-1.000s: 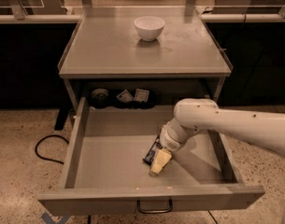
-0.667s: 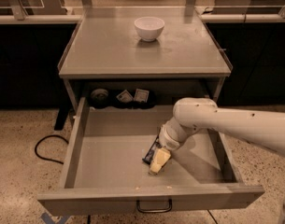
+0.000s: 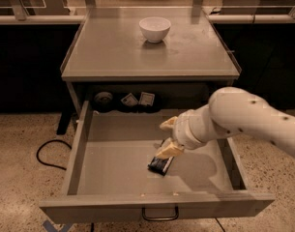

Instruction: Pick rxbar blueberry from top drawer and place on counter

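The rxbar blueberry (image 3: 160, 165), a dark blue flat bar, lies flat on the floor of the open top drawer (image 3: 79, 149), right of its middle. My gripper (image 3: 167, 138) reaches in from the right on a white arm. Its tan fingers (image 3: 169, 151) are above the bar, holding nothing, and the bar's near end points toward the drawer front. The counter (image 3: 113, 47) lies directly above the drawer's back part, with the gripper below and in front of its front edge.
A white bowl (image 3: 154, 28) stands on the counter toward the back. Small pale packets in dark round holders (image 3: 130, 100) sit at the drawer's back under the counter. The wire pull handle (image 3: 160, 215) is on the drawer front. A black cable (image 3: 45, 153) lies on the floor to the left.
The gripper has risen off the drawer floor and turned, and the arm's elbow has swung to the right. The bar still lies flat on the drawer floor.
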Robot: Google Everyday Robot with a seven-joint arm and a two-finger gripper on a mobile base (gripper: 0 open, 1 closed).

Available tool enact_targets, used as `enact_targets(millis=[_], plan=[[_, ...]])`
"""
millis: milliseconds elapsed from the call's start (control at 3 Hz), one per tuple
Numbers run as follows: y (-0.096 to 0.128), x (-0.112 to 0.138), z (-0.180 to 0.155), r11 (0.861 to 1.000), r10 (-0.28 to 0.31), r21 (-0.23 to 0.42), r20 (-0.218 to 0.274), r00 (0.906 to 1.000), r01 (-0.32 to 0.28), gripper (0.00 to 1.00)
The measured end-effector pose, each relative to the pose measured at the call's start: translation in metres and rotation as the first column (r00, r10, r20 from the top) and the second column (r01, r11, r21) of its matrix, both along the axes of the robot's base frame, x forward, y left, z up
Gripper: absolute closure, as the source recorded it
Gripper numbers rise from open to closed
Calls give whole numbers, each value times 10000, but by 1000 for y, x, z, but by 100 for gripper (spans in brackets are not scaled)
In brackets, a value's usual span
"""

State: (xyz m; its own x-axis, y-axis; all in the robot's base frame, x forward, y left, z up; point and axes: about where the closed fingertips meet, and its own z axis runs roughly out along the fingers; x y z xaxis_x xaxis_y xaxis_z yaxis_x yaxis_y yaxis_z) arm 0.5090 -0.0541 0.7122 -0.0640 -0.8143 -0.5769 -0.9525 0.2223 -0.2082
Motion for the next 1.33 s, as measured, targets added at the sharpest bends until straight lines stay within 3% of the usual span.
enact_targets(millis=[333,667,1000,1333], plan=[[-20,-14,98,9999,80,53,2131,9770,-93,65],[-37,-27,165,9991,419,-142,3550,9339,-394,88],[-45,-34,203,9978,667,-304,4319,8995,-594,100],[-49,-38,224,9967,807,-399,4722,8778,-701,100]])
